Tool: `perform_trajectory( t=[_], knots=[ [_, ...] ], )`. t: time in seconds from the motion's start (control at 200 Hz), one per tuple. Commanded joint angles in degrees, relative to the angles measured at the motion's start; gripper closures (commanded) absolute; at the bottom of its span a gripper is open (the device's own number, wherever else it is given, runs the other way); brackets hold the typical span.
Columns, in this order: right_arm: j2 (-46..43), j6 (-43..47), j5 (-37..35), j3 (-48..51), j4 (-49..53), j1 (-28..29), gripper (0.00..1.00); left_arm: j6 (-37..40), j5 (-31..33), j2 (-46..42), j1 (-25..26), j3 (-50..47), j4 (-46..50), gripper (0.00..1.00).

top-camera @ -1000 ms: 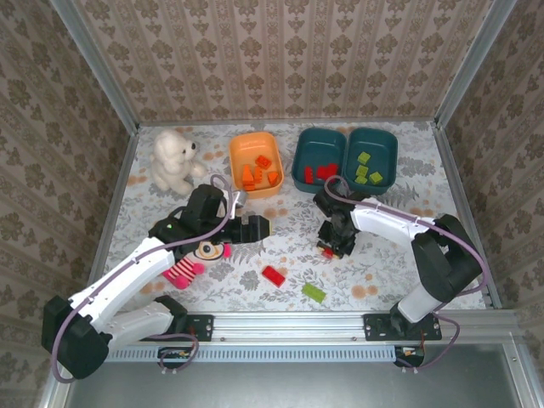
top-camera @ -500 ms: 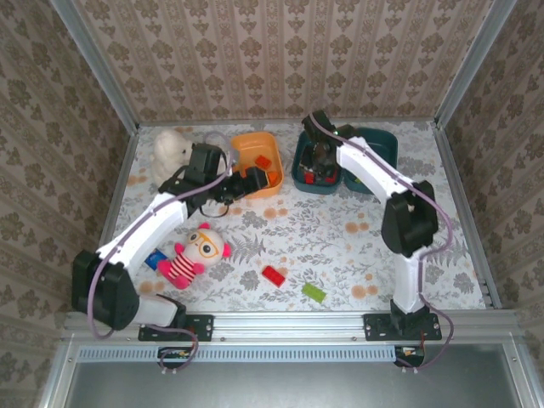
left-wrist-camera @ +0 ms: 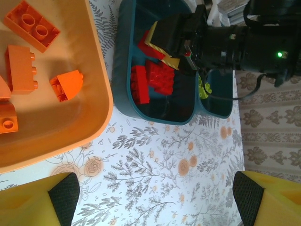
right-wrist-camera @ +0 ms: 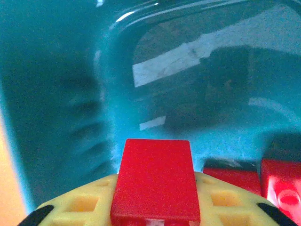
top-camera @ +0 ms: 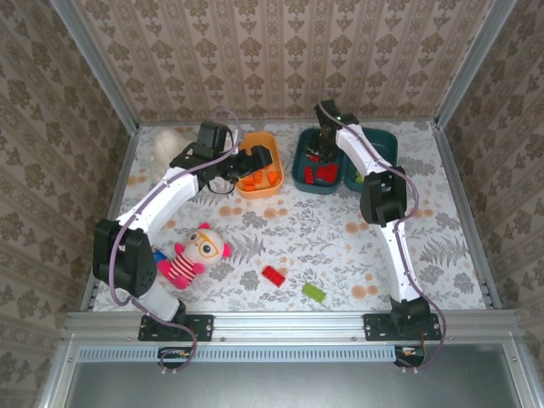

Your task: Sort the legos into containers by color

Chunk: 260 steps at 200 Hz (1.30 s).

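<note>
A red lego (right-wrist-camera: 157, 181) is clamped in the right gripper (top-camera: 320, 151), low over the other red legos (left-wrist-camera: 150, 80) that lie inside the left teal tub (top-camera: 299, 177). The left gripper (top-camera: 259, 161) hangs over the orange tub (left-wrist-camera: 101, 94) with its fingers spread wide and nothing between them, orange legos (left-wrist-camera: 21, 68) lying in the tub below. A loose red lego (top-camera: 274, 275) and a green lego (top-camera: 314, 292) lie on the tabletop (top-camera: 340, 238) near its front edge.
</note>
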State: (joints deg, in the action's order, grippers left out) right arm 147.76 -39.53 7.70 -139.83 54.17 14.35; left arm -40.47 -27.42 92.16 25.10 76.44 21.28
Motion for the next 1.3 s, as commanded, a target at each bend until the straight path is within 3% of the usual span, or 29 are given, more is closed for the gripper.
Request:
perform_trajectory(
  t=[0.0,0.11,0.225,0.41,0.585,0.75,0.98,1.14,1.295],
  knots=[
    [1.52,1.2,2.8,-2.82,4.36,-0.09,0.55,4.19,-0.97,0.65,0.61,2.14,2.93,0.12],
    [-0.15,1.64,2.25,-2.8,3.98,-0.38,0.38,7.41,-0.97,0.31,0.69,1.75,5.64,0.13],
    [-3.66,2.29,1.9,-2.76,3.05,-0.7,0.28,9.86,-0.97,-0.6,2.6,0.45,7.47,0.13],
    [-13.33,6.02,-0.75,1.13,2.66,0.1,0.28,11.42,-0.78,-3.18,2.74,-2.28,8.78,0.14],
    [-29.87,11.78,-4.76,20.46,-2.11,4.36,0.28,13.21,-1.08,-7.7,3.74,-5.87,11.5,0.14],
    [-47.54,16.41,-6.94,44.18,-7.28,13.46,0.28,14.26,-0.01,-15.96,4.43,-12.61,15.46,0.14],
    [-64.85,15.93,-10.47,69.28,-10.56,33.05,0.26,10.67,6.55,-32.16,4.09,-23.03,20.59,0.15],
    [-65.18,12.64,-12.97,77.0,-13.28,45.99,0.21,7.51,9.02,-41.78,3.9,-27.65,24.42,0.15],
    [-57.64,11.9,-13.42,76.2,-14.48,51.22,0.18,4.92,9.71,-49.12,3.9,-30.07,28.41,0.16]
  ],
)
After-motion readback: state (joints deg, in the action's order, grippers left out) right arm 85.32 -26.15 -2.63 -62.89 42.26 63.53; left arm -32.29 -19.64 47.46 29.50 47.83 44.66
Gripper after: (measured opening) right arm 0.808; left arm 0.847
